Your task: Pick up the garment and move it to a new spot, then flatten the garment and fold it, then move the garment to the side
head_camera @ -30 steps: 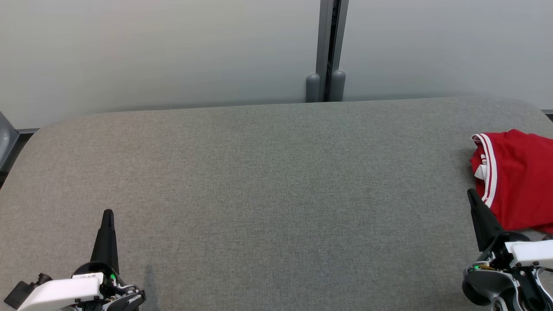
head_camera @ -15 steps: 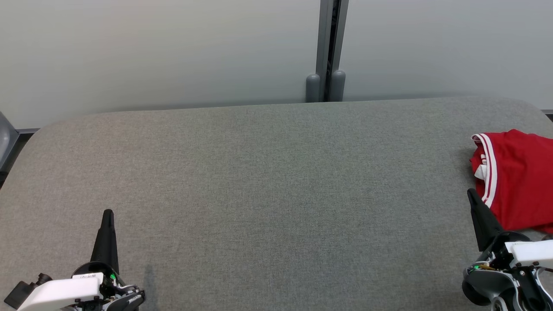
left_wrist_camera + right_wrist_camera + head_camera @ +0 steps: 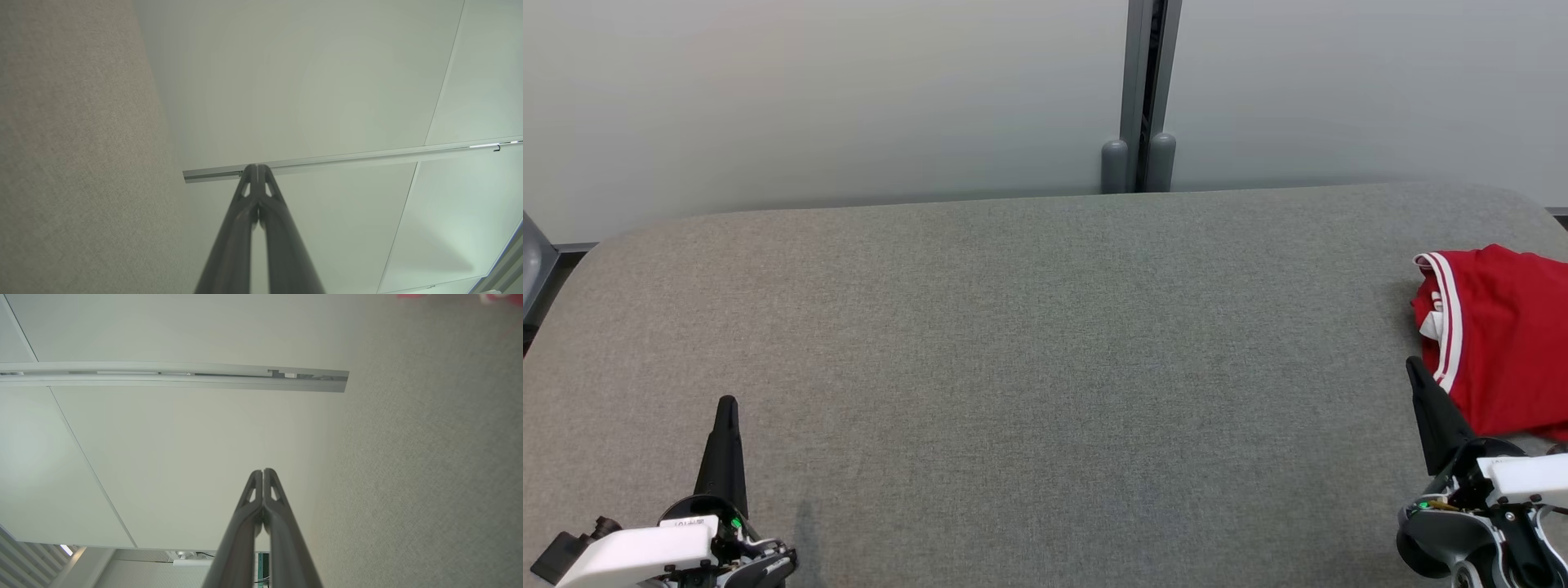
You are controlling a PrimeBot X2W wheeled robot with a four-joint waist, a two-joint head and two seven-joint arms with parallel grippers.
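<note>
Head view shows us the red garment [image 3: 1503, 343], white-trimmed and bunched, at the far right edge of the grey padded table [image 3: 1013, 327], just ahead of our right gripper [image 3: 1413, 365]; our left gripper [image 3: 727, 403] sits well apart. Both are closed tight, holding nothing

Office-like room: pale partition panels [image 3: 849, 98], grey fabric-topped table [image 3: 1029, 327]

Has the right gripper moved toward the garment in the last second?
No. The right gripper sits at the same spot beside the red garment, below its white-striped edge.
</note>
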